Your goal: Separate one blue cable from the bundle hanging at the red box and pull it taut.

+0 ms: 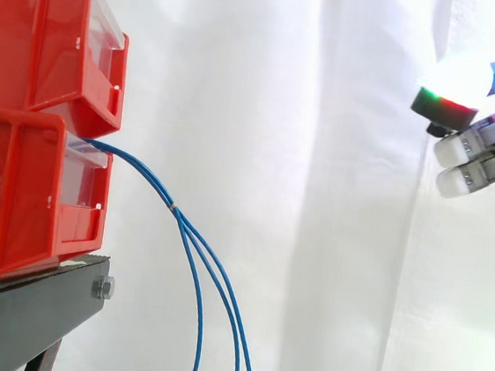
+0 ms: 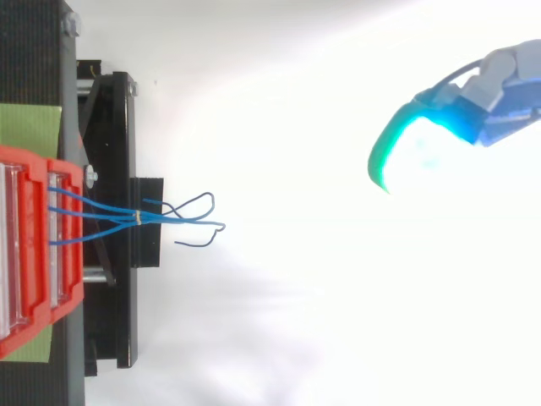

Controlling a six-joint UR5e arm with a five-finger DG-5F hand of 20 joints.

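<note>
Hand (image 1: pixel 485 162): at right edge, fingers relaxed, grasping nothing; above and well apart from blue cable bundle (image 1: pixel 174 210). Bundle: emerges from lower red bin (image 1: pixel 16 197), tied at one point, hangs slack beside black stand (image 1: pixel 22 312). White curtain (image 1: pixel 317 202): behind.

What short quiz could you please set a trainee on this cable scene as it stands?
1. True or false: the hand already grips a blue cable.
2. The blue cables come out of: A the upper red bin, B the lower red bin, C the black stand.
3. Fill the gap: in the side view the hand is to the ___ of the hanging cables, apart from them.

Key: 1 false; 2 B; 3 right.
</note>
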